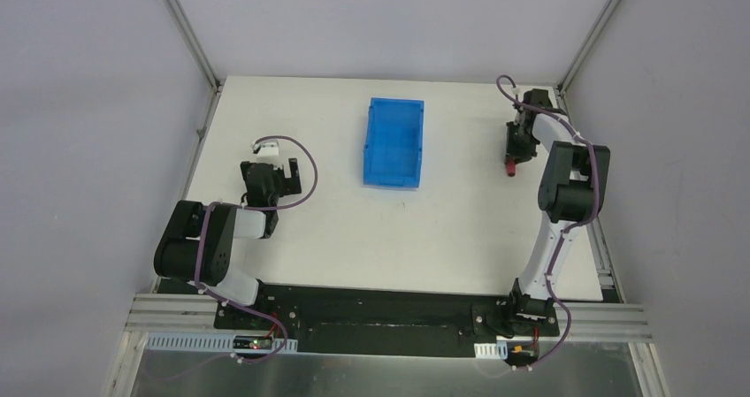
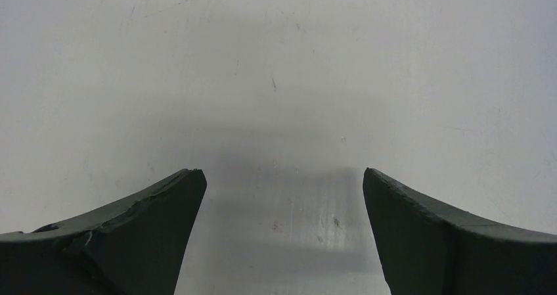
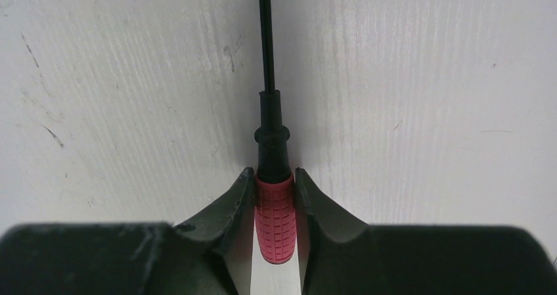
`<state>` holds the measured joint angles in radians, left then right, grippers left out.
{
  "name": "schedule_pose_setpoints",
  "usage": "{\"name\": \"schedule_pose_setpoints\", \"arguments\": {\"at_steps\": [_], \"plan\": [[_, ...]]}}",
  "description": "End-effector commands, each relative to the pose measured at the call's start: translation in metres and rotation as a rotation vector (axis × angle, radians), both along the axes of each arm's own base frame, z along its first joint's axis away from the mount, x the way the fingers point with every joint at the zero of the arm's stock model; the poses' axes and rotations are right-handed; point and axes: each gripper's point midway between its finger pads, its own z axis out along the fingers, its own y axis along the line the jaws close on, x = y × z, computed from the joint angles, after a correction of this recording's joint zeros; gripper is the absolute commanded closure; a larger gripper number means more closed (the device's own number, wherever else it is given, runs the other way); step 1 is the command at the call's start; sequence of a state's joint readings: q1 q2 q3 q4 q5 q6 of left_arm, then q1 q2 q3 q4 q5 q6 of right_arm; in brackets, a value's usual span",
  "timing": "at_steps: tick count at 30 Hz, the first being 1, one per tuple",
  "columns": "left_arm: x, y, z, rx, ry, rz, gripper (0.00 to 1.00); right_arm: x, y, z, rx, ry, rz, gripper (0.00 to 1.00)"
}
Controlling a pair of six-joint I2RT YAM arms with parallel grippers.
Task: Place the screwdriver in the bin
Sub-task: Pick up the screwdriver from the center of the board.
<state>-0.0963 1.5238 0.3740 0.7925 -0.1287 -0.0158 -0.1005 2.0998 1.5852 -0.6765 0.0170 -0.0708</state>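
Note:
The screwdriver has a red gridded handle and a thin black shaft that runs up out of the right wrist view. My right gripper is shut on the red handle, low over the white table. In the top view this gripper is at the far right of the table, with the red handle showing below it. The blue bin stands open-topped at the far middle, well left of the right gripper. My left gripper is open and empty at the left; its wrist view shows only bare table.
The white table is framed by grey walls and metal posts at the far corners. The black base rail runs along the near edge. A cable loops beside the left wrist.

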Motion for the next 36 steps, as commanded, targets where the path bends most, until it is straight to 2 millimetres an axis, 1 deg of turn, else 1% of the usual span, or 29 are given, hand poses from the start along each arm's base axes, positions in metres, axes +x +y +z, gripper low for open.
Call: {"name": "schedule_pose_setpoints", "arguments": {"at_steps": [1,8,14,19,21,25,30,36], "plan": [[0.004,0.003,0.013,-0.013,-0.047,0.008,0.01,0.009,-0.003,0.05,-0.017,-0.117,0.009,0.89],[0.004,0.003,0.013,-0.013,-0.046,0.008,0.01,0.004,-0.001,0.076,-0.008,-0.151,-0.004,0.89],[0.004,0.003,0.013,-0.012,-0.046,0.008,0.01,0.001,0.0,0.107,-0.008,-0.2,-0.019,0.89],[0.004,0.003,0.013,-0.013,-0.048,0.008,0.01,-0.004,0.0,0.127,-0.002,-0.219,-0.05,0.89],[0.004,0.003,0.013,-0.012,-0.045,0.008,0.01,-0.007,0.007,0.133,0.032,-0.225,-0.051,0.9],[0.004,0.003,0.013,-0.012,-0.047,0.008,0.01,-0.009,0.026,0.149,0.142,-0.261,-0.069,0.91],[0.004,0.003,0.013,-0.013,-0.045,0.008,0.01,-0.011,0.045,0.178,0.236,-0.327,-0.075,0.92],[0.004,0.003,0.013,-0.012,-0.048,0.008,0.01,-0.016,0.08,0.202,0.395,-0.384,-0.037,0.92]]}}
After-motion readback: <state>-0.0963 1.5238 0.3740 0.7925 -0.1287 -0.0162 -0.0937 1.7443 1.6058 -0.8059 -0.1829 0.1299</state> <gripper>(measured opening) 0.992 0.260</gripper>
